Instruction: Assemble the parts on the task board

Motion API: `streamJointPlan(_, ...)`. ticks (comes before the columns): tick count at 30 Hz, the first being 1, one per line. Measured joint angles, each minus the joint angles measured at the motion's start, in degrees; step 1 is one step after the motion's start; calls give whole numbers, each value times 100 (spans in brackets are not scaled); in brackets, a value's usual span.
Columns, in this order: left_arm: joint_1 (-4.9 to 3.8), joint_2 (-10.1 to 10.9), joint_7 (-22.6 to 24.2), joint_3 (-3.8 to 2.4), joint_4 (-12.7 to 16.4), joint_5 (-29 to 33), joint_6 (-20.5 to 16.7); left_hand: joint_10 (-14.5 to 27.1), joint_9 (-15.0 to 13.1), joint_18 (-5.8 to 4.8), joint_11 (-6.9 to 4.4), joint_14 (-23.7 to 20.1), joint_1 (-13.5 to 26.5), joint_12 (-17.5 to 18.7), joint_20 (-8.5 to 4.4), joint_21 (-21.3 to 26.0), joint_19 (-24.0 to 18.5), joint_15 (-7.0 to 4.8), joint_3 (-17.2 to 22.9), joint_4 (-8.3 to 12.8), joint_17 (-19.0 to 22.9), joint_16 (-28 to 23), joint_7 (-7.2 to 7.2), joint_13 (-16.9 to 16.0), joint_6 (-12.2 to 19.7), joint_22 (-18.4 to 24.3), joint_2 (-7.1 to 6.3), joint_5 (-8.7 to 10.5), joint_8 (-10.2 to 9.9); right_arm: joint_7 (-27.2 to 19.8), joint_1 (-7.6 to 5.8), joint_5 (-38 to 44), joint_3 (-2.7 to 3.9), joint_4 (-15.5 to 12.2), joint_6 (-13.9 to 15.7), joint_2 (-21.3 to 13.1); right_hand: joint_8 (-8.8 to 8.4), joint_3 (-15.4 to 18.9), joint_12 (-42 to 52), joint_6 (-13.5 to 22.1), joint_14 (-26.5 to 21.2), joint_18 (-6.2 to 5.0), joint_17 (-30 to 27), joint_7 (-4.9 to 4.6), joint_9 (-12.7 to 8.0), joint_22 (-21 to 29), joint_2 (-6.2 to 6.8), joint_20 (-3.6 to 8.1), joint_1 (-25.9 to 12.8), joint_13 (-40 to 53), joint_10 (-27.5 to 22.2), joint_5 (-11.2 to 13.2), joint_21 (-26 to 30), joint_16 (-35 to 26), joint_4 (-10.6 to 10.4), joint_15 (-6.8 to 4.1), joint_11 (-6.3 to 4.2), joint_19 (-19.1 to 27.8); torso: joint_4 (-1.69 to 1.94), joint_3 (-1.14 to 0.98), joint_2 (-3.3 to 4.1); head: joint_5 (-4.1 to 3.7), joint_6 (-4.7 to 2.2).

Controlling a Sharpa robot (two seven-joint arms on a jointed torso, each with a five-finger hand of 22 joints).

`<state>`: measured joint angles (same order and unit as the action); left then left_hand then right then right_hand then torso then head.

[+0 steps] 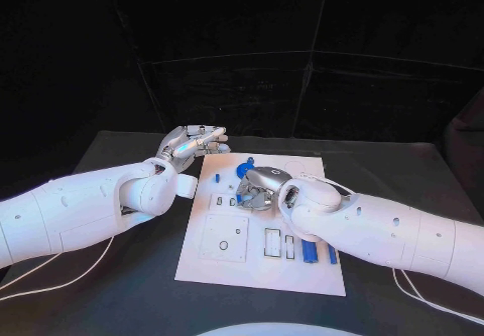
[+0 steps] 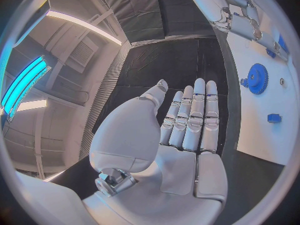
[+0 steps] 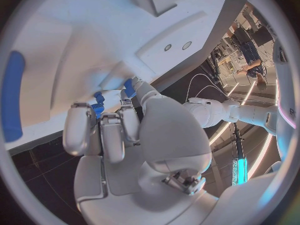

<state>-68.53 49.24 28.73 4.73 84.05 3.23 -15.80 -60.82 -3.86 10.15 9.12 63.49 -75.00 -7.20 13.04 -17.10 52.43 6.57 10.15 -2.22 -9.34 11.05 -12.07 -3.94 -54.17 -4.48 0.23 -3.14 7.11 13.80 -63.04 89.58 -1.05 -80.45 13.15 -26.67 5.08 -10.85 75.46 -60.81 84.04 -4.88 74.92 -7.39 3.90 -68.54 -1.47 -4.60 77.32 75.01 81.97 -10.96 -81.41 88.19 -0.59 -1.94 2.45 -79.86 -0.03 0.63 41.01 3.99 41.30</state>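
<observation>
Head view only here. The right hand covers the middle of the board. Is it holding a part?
Observer: Looks like it. The right wrist view shows the right hand with its fingertips curled round a small blue part, close against the task board.
Operator: Left hand carrying anything?
Observer: No. In the left wrist view the left hand has an empty palm and straight fingers. It is over the black table, beside the board.
</observation>
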Motion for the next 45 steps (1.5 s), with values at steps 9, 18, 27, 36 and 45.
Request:
streamJointPlan(9, 0, 0, -4, 0, -4, 0, 4, 0, 0, 0, 0, 0, 0, 0, 0, 0, 0, 0, 0, 0, 0, 0, 0, 0, 0, -1, 0, 0, 0, 9, 2, 63, -1, 11, -61, 11, -65, -18, -61, 43, -12, 0, -1, -42, -6, 16, 123, 0, -125, -6, -42, 22, 0, 0, -25, 12, 42, 0, 1, 1, 0, -8, 5)
streamJointPlan(18, 1, -1, -6, 0, -8, -1, 6, 0, 0, 0, 0, 0, 0, 0, 0, 0, 0, 0, 0, 0, 1, 0, 0, -1, 0, -1, 0, 0, 0, 19, 7, 80, -2, 12, -81, 22, -131, 21, -114, 147, 1, 0, -1, -82, -15, 24, 243, 0, -245, -7, -72, 17, 0, 0, -81, 41, 72, 0, 3, 3, 0, -9, 9)
streamJointPlan(27, 1, -1, -9, 0, -12, -1, 8, 0, 0, 0, 0, 0, 0, 0, 0, 0, 0, 0, 0, 0, 1, 0, 0, -1, 0, -1, 0, 0, 0, 36, 10, 93, -5, 12, -75, 29, -130, 73, -208, 297, 1, 0, -1, -119, -15, 33, 348, -21, -350, -7, -139, 55, 0, 0, -130, 82, 98, 21, 5, 3, -1, -12, 12)
streamJointPlan(36, 1, -1, -11, 0, -15, -1, 9, 0, 0, 0, 0, 0, 0, 0, 0, 0, 0, 0, 0, 0, 1, 0, 0, -1, 0, -1, 0, 0, 0, 78, 15, 102, -8, 5, -49, 33, -131, 334, -323, 473, -14, 1, -1, -144, -15, 48, 477, -61, -586, -7, -215, 279, 0, -22, -300, 97, 133, 21, 5, 3, -1, -19, 10)
streamJointPlan(45, 1, -3, -18, 0, -26, -1, 12, -5, 0, 0, -5, 131, 0, 34, -20, -7, 115, -22, 42, 43, -46, -13, -2, 4, -2, 6, 0, 0, -27, 121, 40, 112, -25, -99, 157, -45, -130, 814, -771, 877, -10, 1, -1, -238, -11, 59, 596, -105, -764, -349, -557, 285, 23, -50, -569, 175, 223, 19, 5, -1, 1, -20, 7)
